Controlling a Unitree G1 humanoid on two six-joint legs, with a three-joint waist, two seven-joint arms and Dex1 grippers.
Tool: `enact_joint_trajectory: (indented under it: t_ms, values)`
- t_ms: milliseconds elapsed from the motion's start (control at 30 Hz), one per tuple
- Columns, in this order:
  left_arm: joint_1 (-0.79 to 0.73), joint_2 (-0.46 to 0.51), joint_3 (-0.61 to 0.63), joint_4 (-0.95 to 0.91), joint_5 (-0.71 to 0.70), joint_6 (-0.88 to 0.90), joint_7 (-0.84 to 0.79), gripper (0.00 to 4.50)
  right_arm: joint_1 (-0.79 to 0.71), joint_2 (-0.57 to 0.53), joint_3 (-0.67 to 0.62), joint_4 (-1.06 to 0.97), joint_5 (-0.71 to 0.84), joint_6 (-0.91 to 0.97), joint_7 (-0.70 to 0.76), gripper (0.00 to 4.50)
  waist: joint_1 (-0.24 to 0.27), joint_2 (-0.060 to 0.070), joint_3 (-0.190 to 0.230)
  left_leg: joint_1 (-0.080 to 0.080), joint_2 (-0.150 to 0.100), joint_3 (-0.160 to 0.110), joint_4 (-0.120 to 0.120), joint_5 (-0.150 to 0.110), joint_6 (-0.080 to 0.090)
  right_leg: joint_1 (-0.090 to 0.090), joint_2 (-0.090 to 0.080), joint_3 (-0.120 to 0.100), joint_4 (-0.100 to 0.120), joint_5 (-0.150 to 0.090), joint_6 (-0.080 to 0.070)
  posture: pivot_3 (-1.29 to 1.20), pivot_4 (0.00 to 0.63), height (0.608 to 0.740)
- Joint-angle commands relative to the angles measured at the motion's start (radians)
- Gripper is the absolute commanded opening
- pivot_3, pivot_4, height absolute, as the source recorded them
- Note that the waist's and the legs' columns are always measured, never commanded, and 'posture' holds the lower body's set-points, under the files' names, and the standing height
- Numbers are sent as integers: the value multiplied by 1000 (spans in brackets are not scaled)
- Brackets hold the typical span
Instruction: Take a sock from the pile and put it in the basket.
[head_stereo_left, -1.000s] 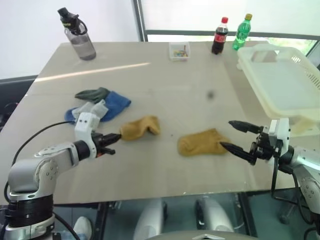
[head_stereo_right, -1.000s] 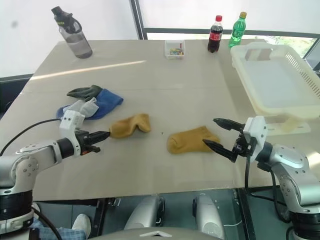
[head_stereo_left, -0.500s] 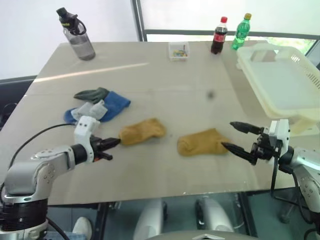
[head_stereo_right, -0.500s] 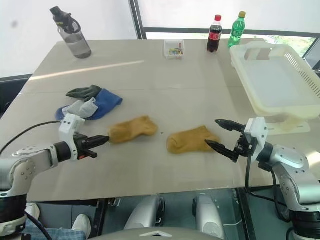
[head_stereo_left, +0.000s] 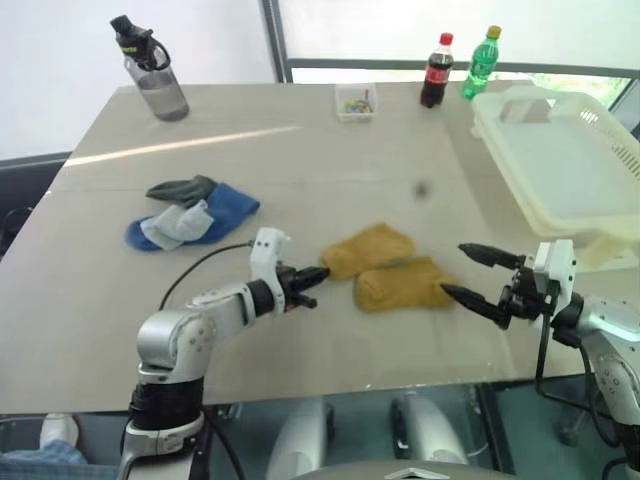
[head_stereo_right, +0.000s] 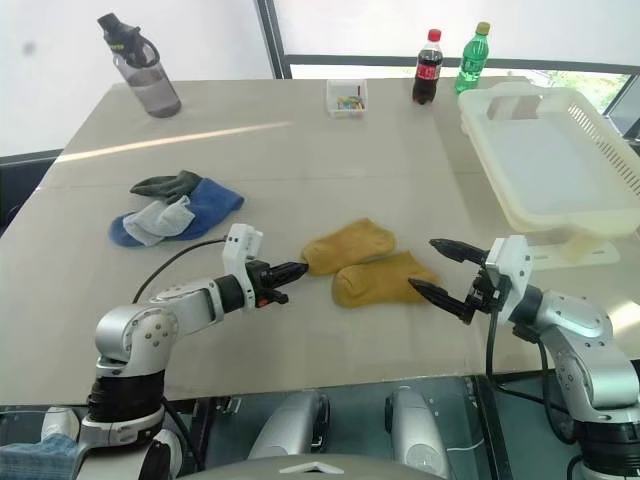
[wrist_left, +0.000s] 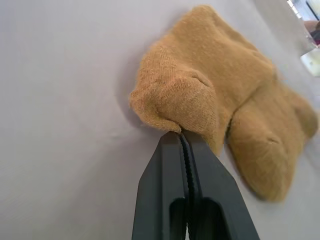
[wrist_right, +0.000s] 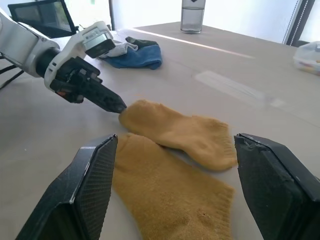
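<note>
Mustard sock, pinched at one end by the shut left gripper, is laid touching a second mustard sock, long axis running toward the basket at far right. The right gripper, jaws spread wide and empty, is placed just beside the second sock and nearer the basket. The pile is found well apart to the left.

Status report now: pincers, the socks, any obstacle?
Left pincer shut on mustard sock. Right pincer open beside second mustard sock. Basket empty. No obstacle.

— Item: furniture?
— One large beige table, matte top, a bright streak of light across its far left part.
— Beyond the table?
— White wall behind its far left corner; window with dark frame behind its far right edge.
</note>
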Motion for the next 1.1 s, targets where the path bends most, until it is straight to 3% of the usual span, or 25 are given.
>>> enact_joint_trajectory:
  t_ms: [33, 267, 367, 733, 833, 1033, 1100]
  values:
    - [-11, -5, -7, -19, 5, -13, 11, 69, -45, 32, 36, 6, -46, 57, -106, 3815, -2, 0, 0, 0, 0, 0, 0, 0, 0, 0, 0, 0, 0, 0, 0, 0, 150, 740]
    - [-19, 21, -31, 11, 41, -53, -4, 69, -275, 103, 178, 91, -163, 292, -305, 3815, -3, 0, 0, 2, 0, 0, 1, 0, 0, 0, 1, 1, 3, 0, -1, 0, 150, 740]
    - [-52, 14, -40, 36, 70, -97, -2, 69, -383, 139, 177, 157, -150, 447, -374, 3815, 1, 0, 0, 1, -1, 0, 1, 0, 0, 0, 1, 1, 2, 0, -1, 0, 150, 740]
    - [-112, -6, -80, 101, 135, -161, -2, 69, -522, 185, 171, 306, -122, 697, -406, 3815, -2, 0, 0, -2, -2, 0, -1, 0, 0, -1, 0, -1, -1, 0, -1, 0, 150, 740]
    - [-108, -10, -87, 100, 141, -163, -5, 0, -527, 194, 170, 314, -128, 705, -414, 2997, -2, 0, 0, -2, -2, 0, -1, 0, 0, -1, 0, -1, -1, 0, -1, 0, 150, 740]
    - [-103, -11, -96, 97, 151, -168, -10, 0, -528, 190, 182, 312, -142, 701, -401, 283, -3, 0, 0, -1, -2, 0, -1, 0, 0, 0, 0, -1, -1, 0, -1, 0, 150, 740]
    - [-102, -11, -99, 95, 154, -169, -13, 0, -528, 192, 180, 312, -143, 703, -401, 72, -3, 0, 0, -1, -2, 0, -1, 0, 0, 0, 0, -1, 0, 0, -1, 0, 150, 740]
